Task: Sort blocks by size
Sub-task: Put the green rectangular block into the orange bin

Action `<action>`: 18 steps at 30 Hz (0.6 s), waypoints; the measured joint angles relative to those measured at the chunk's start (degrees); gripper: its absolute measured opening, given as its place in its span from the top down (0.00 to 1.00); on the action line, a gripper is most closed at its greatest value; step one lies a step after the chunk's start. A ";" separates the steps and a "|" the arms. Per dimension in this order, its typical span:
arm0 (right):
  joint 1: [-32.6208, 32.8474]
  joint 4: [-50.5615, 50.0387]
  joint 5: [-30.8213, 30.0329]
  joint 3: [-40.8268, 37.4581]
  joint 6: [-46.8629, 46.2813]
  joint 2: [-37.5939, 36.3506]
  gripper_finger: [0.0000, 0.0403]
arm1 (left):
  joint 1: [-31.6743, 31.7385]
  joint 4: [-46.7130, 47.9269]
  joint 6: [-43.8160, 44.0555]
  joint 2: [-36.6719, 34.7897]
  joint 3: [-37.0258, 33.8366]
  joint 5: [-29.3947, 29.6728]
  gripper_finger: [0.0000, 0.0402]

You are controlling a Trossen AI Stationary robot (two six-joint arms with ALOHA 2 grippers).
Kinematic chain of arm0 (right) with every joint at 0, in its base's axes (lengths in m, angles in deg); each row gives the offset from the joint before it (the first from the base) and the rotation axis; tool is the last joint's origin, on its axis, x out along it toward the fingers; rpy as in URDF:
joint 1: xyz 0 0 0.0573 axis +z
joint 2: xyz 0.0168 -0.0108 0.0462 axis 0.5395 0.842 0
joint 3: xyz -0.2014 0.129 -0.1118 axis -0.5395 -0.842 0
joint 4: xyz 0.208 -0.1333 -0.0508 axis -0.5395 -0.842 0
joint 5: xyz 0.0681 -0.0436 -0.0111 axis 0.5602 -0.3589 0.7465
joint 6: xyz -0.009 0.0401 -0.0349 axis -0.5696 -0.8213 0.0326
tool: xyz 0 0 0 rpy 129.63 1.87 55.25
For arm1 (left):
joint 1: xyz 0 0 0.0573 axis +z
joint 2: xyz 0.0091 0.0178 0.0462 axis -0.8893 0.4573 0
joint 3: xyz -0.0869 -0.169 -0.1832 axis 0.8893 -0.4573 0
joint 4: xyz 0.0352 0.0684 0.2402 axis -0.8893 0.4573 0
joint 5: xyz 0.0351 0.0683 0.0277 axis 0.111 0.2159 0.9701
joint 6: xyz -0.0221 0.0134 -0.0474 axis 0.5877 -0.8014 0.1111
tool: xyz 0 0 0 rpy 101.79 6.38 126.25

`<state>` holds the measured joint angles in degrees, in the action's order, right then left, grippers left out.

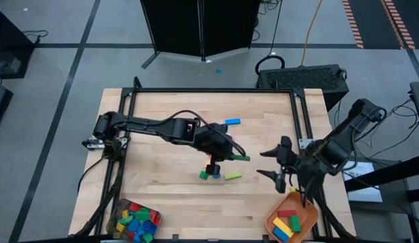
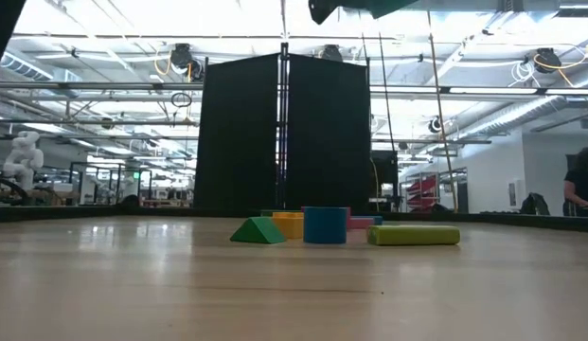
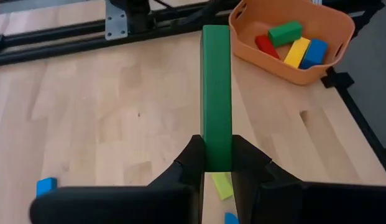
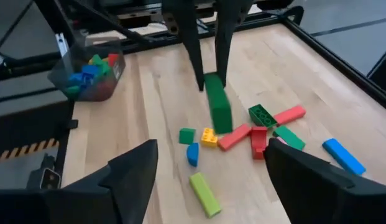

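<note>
My left gripper hangs over the table's middle, shut on a long dark green block, which also shows in the right wrist view. Under it lie loose blocks: red long ones, a yellow one, a small green one, a light green long one and a blue long one. My right gripper stands open above the table's right side, near the orange tray, with nothing between its fingers. My left gripper pinches the long green block's near end between its two fingers. The fingers slant down from the table's left. The block runs on ahead of them, at an angle to the fingers, about level. It is lifted clear of the table and the loose blocks.
An orange tray at the near right corner holds long red, yellow, blue and green blocks. A grey container at the near left corner holds several small blocks. A black frame runs along the table's far edge and its sides.
</note>
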<state>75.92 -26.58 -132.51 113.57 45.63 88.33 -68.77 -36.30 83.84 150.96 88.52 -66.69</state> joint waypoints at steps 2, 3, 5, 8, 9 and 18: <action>-2.13 1.05 2.58 0.00 3.20 0.02 0.28 | -0.34 -0.77 0.01 0.30 0.00 0.41 0.90; -3.06 1.59 3.84 0.00 4.44 0.02 0.29 | -0.48 -0.77 0.02 0.35 -0.05 0.55 0.90; -4.85 2.18 5.53 0.00 6.39 0.15 0.30 | -0.58 -1.44 0.00 0.39 -0.09 0.61 0.90; -6.98 2.78 7.21 0.00 8.87 0.41 0.31 | -0.67 -1.66 0.04 0.38 -0.04 0.64 0.90; -7.58 2.86 7.95 0.00 9.47 0.41 0.31 | -0.67 -1.64 0.05 0.39 -0.04 0.66 0.90; -11.77 5.51 10.34 0.00 14.33 1.45 0.32 | -0.91 -3.48 0.17 0.39 -0.04 0.75 0.90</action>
<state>64.15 -21.07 -122.18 113.57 59.96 89.78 -69.68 -39.78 84.01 151.35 88.47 -65.94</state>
